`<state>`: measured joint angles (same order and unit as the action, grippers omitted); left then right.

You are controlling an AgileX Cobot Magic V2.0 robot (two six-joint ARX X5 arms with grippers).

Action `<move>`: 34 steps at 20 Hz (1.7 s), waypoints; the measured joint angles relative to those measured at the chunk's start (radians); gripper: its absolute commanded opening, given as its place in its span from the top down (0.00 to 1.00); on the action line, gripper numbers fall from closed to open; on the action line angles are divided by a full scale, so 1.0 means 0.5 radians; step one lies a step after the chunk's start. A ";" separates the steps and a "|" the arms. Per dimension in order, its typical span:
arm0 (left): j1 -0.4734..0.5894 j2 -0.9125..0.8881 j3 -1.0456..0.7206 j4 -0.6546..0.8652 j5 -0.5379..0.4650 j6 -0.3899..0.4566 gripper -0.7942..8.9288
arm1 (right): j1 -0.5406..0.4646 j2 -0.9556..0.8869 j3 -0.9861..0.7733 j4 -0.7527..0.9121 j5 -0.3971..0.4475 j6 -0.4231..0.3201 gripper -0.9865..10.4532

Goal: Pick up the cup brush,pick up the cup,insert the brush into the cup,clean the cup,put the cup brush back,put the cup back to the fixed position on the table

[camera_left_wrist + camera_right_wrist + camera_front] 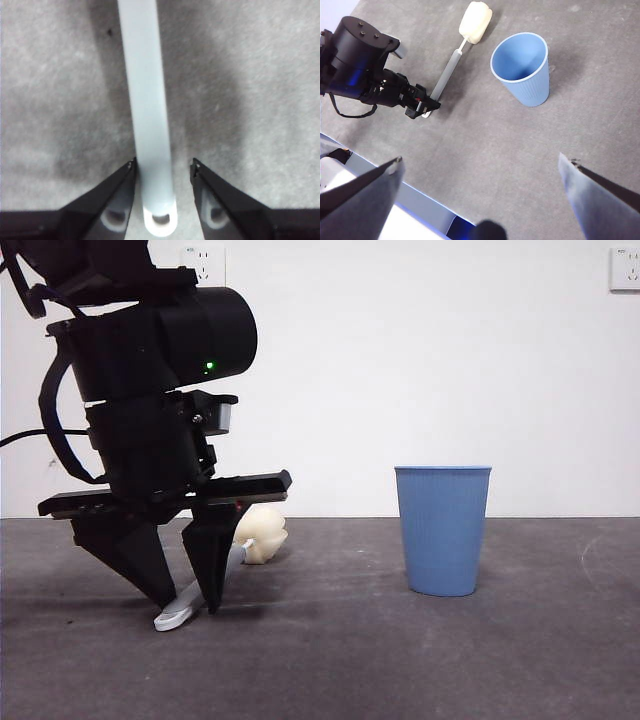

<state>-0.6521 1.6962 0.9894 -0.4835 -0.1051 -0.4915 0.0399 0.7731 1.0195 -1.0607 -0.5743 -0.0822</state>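
Note:
The cup brush lies flat on the table [350,660], its cream sponge head [262,532] toward the back and its white looped end [175,617] toward the front. My left gripper [190,605] is down at the table, open, one jaw on each side of the grey handle [147,100] near the loop; one jaw touches the handle and the other stands apart from it. The blue ribbed cup [442,530] stands upright to the right of the brush, untouched. My right gripper [481,159] hangs open high above the table, looking down on the cup [522,70], the brush [447,75] and the left gripper [422,107].
A white wall with two sockets [203,262] [625,268] backs the table. The table's near edge [420,200] shows in the right wrist view. A stretch of bare table lies between brush and cup.

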 measured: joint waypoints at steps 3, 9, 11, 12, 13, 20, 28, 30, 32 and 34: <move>0.000 0.000 0.000 -0.024 -0.001 -0.032 0.81 | 0.000 0.000 0.000 -0.001 0.000 0.000 0.42; 0.000 0.000 0.000 -0.034 -0.001 -0.090 0.86 | 0.000 0.000 0.000 -0.001 0.000 0.011 0.42; 0.000 0.000 0.000 -0.031 0.000 -0.111 0.93 | 0.000 0.000 0.000 -0.001 0.000 0.015 0.42; 0.000 0.000 0.000 -0.031 0.000 -0.116 0.93 | 0.000 0.000 0.000 0.000 0.000 0.015 0.42; 0.000 0.000 0.000 -0.031 -0.001 -0.118 0.93 | 0.000 0.000 0.000 -0.001 0.000 0.015 0.42; 0.006 -0.038 0.000 -0.027 0.007 -0.031 0.93 | 0.000 0.049 0.000 0.000 0.000 0.127 0.42; 0.006 -0.431 0.000 -0.087 0.006 0.233 0.93 | 0.024 0.164 0.000 0.103 -0.001 0.140 0.42; 0.006 -0.575 0.000 -0.175 0.005 0.340 0.93 | 0.047 0.182 -0.036 0.250 -0.005 0.137 0.42; 0.006 -0.736 0.000 -0.306 0.005 0.468 0.93 | 0.072 0.179 -0.163 0.412 -0.006 0.136 0.42; 0.006 -0.909 0.000 -0.459 0.005 0.599 0.93 | 0.092 0.179 -0.361 0.589 -0.005 0.137 0.42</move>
<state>-0.6491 1.2415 0.9894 -0.7128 -0.1028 -0.1921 0.0860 0.8627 0.8391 -0.7662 -0.5766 -0.0135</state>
